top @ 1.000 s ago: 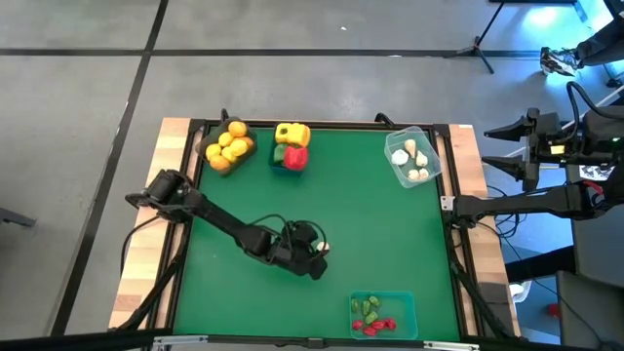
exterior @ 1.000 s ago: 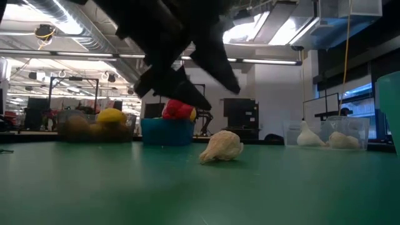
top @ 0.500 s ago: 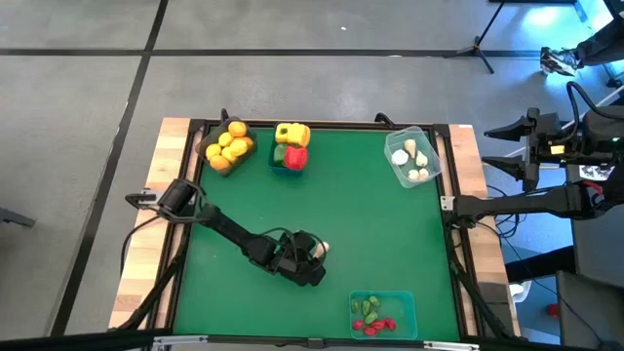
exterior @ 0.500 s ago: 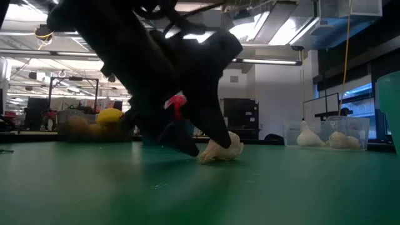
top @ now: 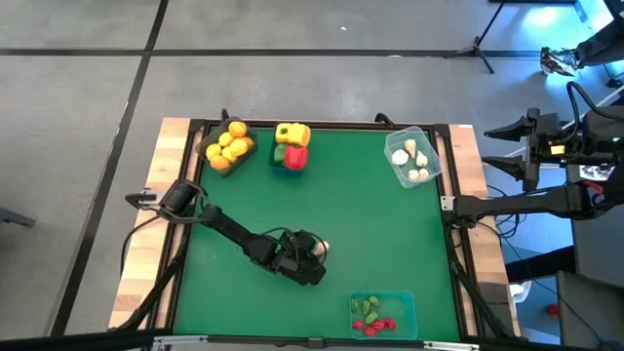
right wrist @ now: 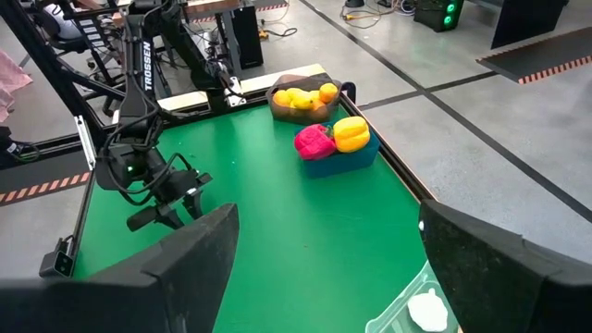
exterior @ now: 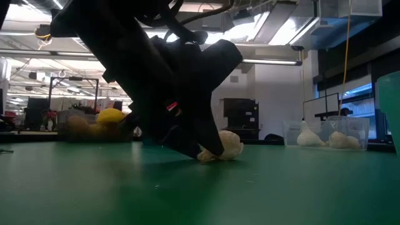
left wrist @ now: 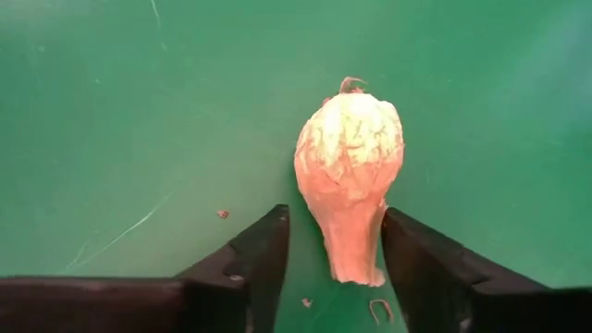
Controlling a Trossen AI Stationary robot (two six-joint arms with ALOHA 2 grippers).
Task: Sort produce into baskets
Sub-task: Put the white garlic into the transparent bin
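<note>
A white garlic-like piece point(left wrist: 350, 166) lies on its side on the green table; it also shows in the high view point(top: 323, 250) and the low view point(exterior: 225, 145). My left gripper point(left wrist: 335, 264) is open and low at the table point(top: 310, 257). Its two fingers stand on either side of the piece's narrow stem end point(left wrist: 356, 259), and I see no clear touch. My right gripper point(right wrist: 324, 277) is open and empty, off the table's right edge point(top: 458, 205).
At the far edge stand a dark grey basket of yellow-orange fruits point(top: 229, 146), a blue basket of peppers point(top: 291, 148) and a clear basket of white pieces point(top: 411, 158). A teal basket of red and green bits point(top: 382, 314) stands at the near edge.
My left gripper has gone down to the table at the garlic-like piece, and its fingers now stand on either side of it. The piece has stayed where it was.
</note>
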